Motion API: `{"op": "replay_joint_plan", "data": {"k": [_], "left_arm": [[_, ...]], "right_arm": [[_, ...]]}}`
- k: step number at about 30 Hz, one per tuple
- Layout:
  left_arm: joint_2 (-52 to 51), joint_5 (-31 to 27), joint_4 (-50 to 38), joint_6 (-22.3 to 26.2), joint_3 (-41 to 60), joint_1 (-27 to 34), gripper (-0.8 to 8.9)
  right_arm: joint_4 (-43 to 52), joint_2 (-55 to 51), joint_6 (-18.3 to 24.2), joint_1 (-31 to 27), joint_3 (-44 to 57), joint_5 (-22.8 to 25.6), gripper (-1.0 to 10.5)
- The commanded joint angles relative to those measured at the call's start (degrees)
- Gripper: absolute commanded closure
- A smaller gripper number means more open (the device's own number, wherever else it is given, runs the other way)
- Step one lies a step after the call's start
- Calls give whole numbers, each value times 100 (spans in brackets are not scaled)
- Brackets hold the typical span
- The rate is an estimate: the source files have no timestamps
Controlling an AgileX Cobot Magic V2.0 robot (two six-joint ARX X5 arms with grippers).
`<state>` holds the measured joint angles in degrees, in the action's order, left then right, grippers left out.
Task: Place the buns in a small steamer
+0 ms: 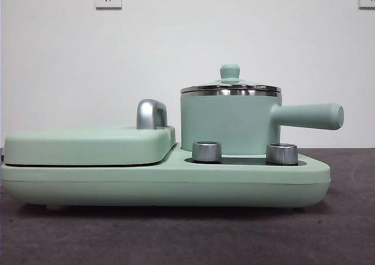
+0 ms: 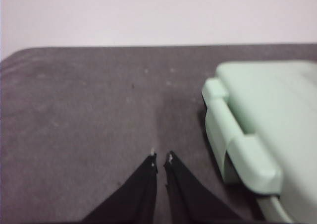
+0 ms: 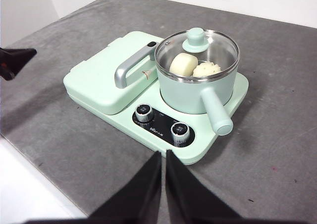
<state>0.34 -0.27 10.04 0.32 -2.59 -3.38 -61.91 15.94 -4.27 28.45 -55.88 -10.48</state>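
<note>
The small steamer (image 1: 229, 123) (image 3: 198, 83) stands on the mint-green cooker base with its green-knobbed glass lid (image 3: 196, 40) on and its handle (image 1: 310, 116) pointing out to the side. Through the lid I see both buns inside: the smooth one (image 3: 183, 64) and the ridged, green-flecked one (image 3: 207, 69). My right gripper (image 3: 163, 154) is shut and empty, held high above the table in front of the cooker. My left gripper (image 2: 161, 157) is shut and empty over bare table beside the griddle end; its tip shows in the right wrist view (image 3: 15, 60).
The flat lidded griddle (image 1: 88, 145) (image 3: 106, 75) (image 2: 267, 115) with a chrome handle (image 1: 151, 114) fills the cooker's other half. Two chrome knobs (image 1: 207, 151) (image 1: 282, 153) sit on the base's front. The grey table (image 1: 187, 235) ends near the white wall.
</note>
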Motion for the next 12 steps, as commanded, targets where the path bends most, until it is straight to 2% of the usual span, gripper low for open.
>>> {"op": "replay_joint_plan", "data": {"k": [1, 12], "left_arm": [[-15, -2, -98, 72, 146, 79, 780], [-15, -4, 105, 96, 186, 476, 781]], "right_arm": [[63, 4, 48, 31, -74, 2, 935], [63, 4, 48, 31, -74, 0, 935]]}}
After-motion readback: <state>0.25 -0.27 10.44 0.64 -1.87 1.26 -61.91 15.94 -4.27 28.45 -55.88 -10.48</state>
